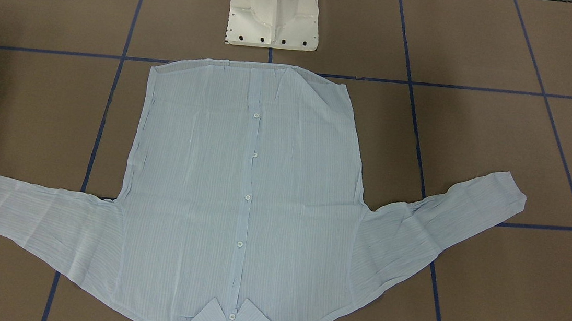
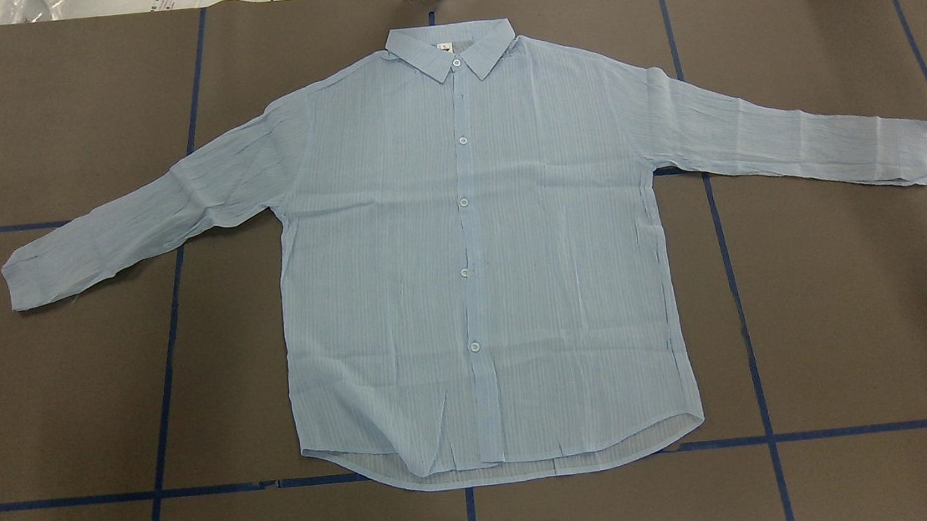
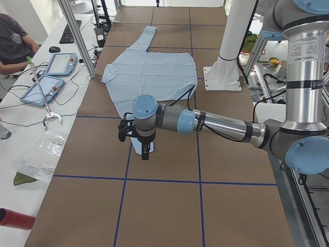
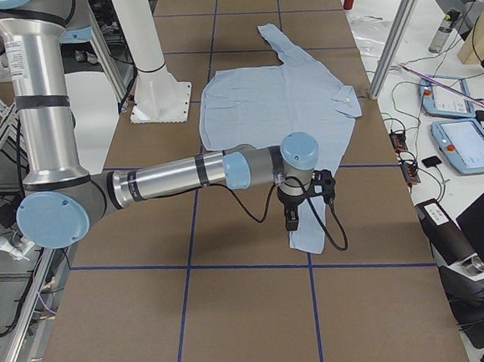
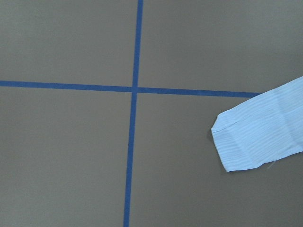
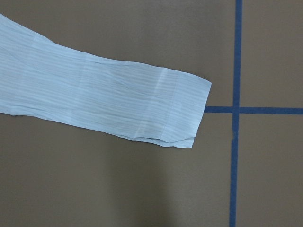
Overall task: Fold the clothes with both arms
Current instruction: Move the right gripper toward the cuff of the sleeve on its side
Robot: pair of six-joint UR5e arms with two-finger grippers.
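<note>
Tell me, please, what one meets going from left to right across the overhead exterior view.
The view-left cuff → button row → view-right cuff, all parts of one shirt.

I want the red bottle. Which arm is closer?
Left. The left arm hovers at the end with the red bottle; the right arm hovers over the far sleeve.

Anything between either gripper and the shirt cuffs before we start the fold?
Nothing visible. The shirt lies flat on the table. The left gripper and right gripper hang near its sleeve ends, and both wrist views show only sleeve and table.
</note>
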